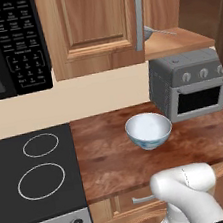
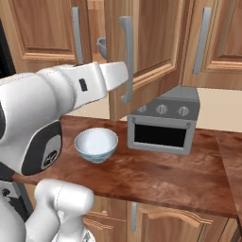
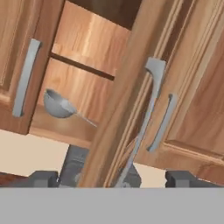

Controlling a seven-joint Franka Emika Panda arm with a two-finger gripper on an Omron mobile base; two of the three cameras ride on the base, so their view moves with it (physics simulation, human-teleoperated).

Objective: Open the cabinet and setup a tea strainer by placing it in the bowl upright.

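Your fingers (image 3: 113, 178) stand wide apart with nothing between them; in the hand view the two dark tips sit at the bottom edge, one at each side, and the edge of the open door rises between them. The cabinet (image 1: 90, 25) has its right-hand door (image 2: 142, 52) swung out toward you, its long grey bar handle (image 2: 126, 59) just in front of your white forearm in the right base view. The left door is closed.

The tea strainer (image 3: 59, 104) lies on the wooden shelf (image 1: 179, 42) inside the open cabinet, close behind the closed door's edge, its basket tipped and its thin handle pointing off toward the open side. In the left base view you see its handle poking out from behind the closed door's grey bar.

The bowl (image 1: 148, 129) sits upright on the wooden surface (image 2: 160, 175) below the cabinet, with nothing in it, just beside the grey toaster oven (image 1: 190, 84). The black stovetop (image 1: 34, 175) lies to its left, with the black microwave (image 1: 7, 45) above that.
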